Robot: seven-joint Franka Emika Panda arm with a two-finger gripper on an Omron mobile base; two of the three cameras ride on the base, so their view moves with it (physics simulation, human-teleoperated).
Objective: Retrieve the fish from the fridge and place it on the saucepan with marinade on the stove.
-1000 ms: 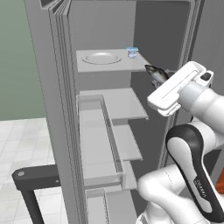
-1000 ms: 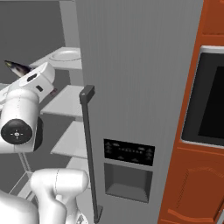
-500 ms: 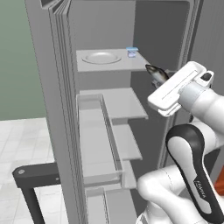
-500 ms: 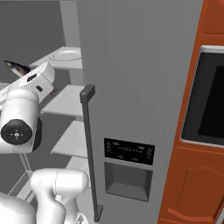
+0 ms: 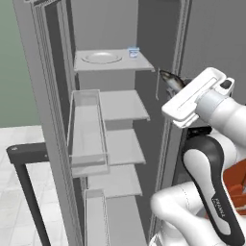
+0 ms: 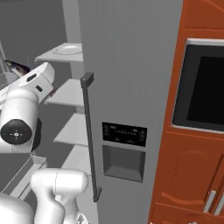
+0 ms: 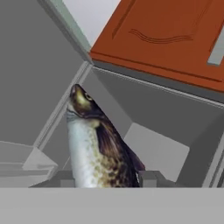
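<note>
The gripper (image 7: 104,181) clamps the fish (image 7: 96,146), held up just outside the open fridge (image 5: 120,103), so retrieval looks nearly done; next comes carrying it to the stove.

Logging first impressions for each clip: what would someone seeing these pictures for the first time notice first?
The fish stands out: mottled brown and silver, clamped in the gripper, head pointing away from the hand, held just outside the open fridge. Inside, pale shelves run down the compartment, the top one bearing a shallow white plate and a small blue cup. To the right, an orange cabinet frames a black wall oven.
</note>
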